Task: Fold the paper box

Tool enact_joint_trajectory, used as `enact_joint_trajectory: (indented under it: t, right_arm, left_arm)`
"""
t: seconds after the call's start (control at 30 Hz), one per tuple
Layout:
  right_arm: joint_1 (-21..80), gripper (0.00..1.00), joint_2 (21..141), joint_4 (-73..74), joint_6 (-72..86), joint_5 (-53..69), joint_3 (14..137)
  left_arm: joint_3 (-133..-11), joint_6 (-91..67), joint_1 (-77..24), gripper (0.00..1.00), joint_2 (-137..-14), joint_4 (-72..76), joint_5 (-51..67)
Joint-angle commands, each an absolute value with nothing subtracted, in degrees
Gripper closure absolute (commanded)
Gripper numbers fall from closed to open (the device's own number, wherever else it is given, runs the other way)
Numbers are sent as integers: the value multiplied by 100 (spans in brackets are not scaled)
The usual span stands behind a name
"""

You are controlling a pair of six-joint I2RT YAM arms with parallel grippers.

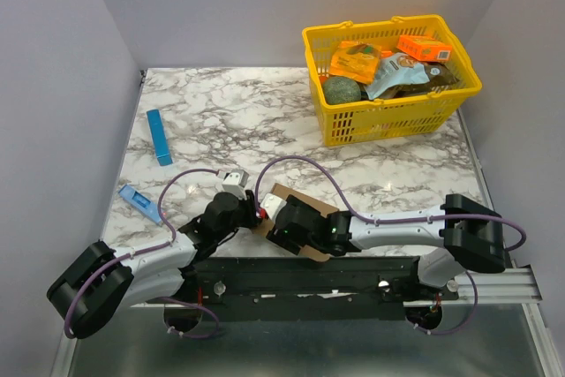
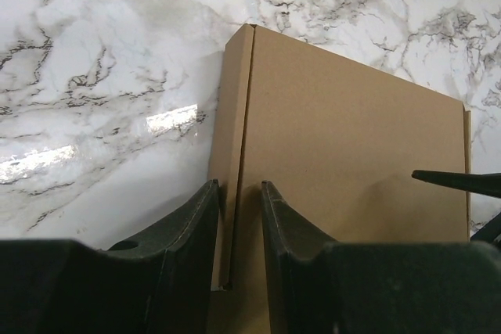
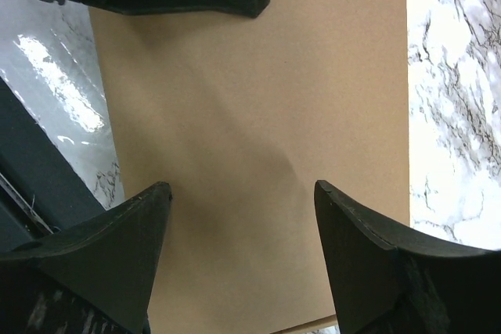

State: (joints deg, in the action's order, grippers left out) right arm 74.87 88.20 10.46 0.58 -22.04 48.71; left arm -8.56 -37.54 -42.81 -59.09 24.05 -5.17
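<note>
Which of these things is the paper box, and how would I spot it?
Start at the white marble table and look to its near edge, far from the yellow basket at the back right. There, under the left gripper and right gripper, lies the paper box. It is the only plain brown cardboard piece; the basket's small boxes are orange.

The light was bright and came from above; white glare shone on the table (image 2: 172,119); soft shadows lay on the paper box (image 3: 258,193); all views looked sharp.
</note>
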Motion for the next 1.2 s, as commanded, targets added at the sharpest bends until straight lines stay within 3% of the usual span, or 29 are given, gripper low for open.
enact_joint_trajectory:
  t: [0.0, 0.6, 1.17]
  right_arm:
    - [7567, 16, 8991, 1195, 360, -2163, 4913]
    - [7567, 13, 9492, 2144, 1230, -1582, 5651]
    - [7585, 16, 10186, 2997, 2232, -2856, 5783]
  left_arm:
    - [-773, -3630, -4271, 64, -5924, 2294, -475]
    - [-765, -3586, -4263, 73, -5941, 2364, -431]
    - [-782, -3630, -4271, 76, -6090, 2566, -404]
